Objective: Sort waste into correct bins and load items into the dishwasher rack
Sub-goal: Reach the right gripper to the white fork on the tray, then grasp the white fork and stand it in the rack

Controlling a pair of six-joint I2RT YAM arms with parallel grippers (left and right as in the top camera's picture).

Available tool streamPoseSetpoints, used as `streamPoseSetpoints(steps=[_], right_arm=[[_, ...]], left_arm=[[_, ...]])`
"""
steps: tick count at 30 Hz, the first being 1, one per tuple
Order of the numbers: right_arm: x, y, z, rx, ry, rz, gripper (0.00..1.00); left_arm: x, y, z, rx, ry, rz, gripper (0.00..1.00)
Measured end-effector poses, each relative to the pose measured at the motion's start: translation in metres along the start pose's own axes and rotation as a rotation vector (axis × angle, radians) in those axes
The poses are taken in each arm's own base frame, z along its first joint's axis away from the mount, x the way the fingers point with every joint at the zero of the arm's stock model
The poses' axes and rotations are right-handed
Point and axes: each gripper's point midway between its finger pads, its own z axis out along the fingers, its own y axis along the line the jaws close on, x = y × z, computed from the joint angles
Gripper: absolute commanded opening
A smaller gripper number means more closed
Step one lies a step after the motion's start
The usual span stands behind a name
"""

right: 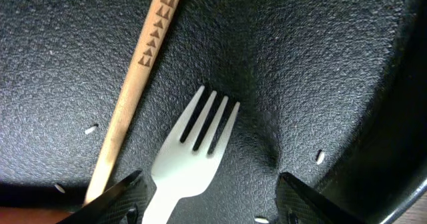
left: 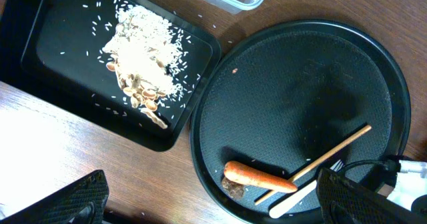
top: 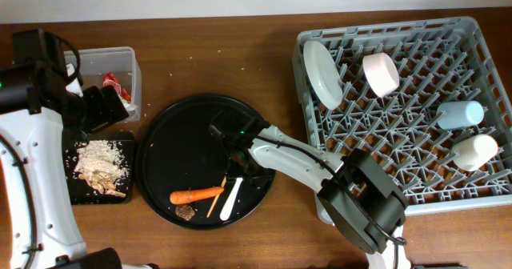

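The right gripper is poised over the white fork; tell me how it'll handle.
The white fork looks thin and flat, so probably light and slightly bendy. Lying flat on the round black tray, it should not roll, though it may slide if nudged. The wooden stick beside it could get caught too.

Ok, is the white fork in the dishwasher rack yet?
No. The white plastic fork lies flat on the round black tray, inside the open right gripper.
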Motion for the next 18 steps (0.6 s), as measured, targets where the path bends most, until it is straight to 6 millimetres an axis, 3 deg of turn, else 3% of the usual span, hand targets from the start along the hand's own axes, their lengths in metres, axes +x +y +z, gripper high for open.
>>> streamPoseSetpoints(steps=[4,13,18], right_arm=[[-0.0011,-0.0003,0.0058,0.006,0.001,0.025,0.59],[-0.0037,-0.0046,0.0075,0.029,-0.014,0.079,0.29],[-0.0082,-0.0033,0.0072,0.023,-0.032,0.099,0.27]], left_arm=[[0.0001,0.0000,0.0000,0.000,0.000,0.000,0.99],[0.0001,0.0000,0.0000,0.000,0.000,0.000,0.99],[0.0002,0.0000,0.0000,0.000,0.001,0.000,0.99]])
